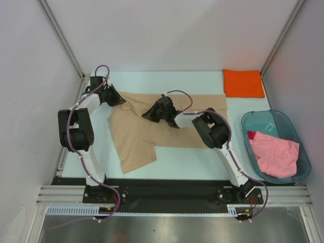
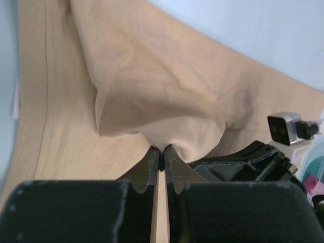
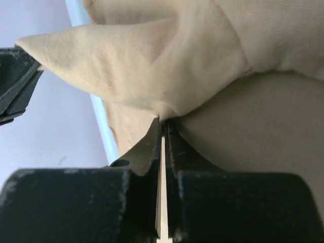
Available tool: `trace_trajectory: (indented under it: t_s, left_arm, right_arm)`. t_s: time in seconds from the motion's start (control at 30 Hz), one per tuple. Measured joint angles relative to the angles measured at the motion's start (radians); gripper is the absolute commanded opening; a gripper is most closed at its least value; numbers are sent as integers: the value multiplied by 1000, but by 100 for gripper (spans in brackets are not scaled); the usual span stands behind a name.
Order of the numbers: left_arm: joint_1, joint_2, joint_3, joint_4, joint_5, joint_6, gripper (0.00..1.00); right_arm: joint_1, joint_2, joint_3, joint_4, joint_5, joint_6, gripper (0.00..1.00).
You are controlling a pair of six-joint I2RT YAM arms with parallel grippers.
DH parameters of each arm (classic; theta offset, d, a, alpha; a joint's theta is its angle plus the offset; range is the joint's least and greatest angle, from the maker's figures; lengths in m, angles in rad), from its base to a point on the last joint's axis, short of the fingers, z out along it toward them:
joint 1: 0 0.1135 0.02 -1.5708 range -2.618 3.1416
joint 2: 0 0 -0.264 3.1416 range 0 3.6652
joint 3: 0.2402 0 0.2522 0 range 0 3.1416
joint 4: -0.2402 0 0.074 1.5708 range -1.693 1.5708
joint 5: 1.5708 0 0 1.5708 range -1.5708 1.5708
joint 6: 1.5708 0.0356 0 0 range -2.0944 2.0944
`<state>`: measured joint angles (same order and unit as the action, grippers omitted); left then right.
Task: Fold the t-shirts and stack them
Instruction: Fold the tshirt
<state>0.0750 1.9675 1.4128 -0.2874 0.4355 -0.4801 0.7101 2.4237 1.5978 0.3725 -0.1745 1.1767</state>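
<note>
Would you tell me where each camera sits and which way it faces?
Top external: above, behind the bases, looking down at the table; left arm, right arm, tan tee, orange tee, pink tee in tub.
Left wrist: on that wrist, facing along the left end effector, shut on the tan tee.
Right wrist: likewise, right end effector shut on the same tee.
Shared: all show the tan tee.

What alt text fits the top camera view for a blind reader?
A tan t-shirt lies spread on the table, pinched by the left pincer at its far-left edge and the right pincer near its middle. A folded orange t-shirt lies far right; a pink t-shirt sits in a teal tub.
</note>
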Motion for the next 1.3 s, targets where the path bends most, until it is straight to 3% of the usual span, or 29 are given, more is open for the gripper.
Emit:
trace_trajectory:
  t_s: [0.33,0.6,0.87,1.3]
  left_arm:
    - [0,-113,-169,-37,-6,-28,11]
    - [0,-196,-271,-55,3,-47,16]
    - [0,-237,-346,-55,18,-51,16]
    - [10,-245,-413,-58,17,-51,17]
  right_arm:
    - [-74,-45,39,-221,-270,-149,0]
    - [-114,-50,63,-372,-396,-274,0]
    - [-130,-50,151,-466,-481,-358,0]
    - [-146,-50,154,-526,-529,-392,0]
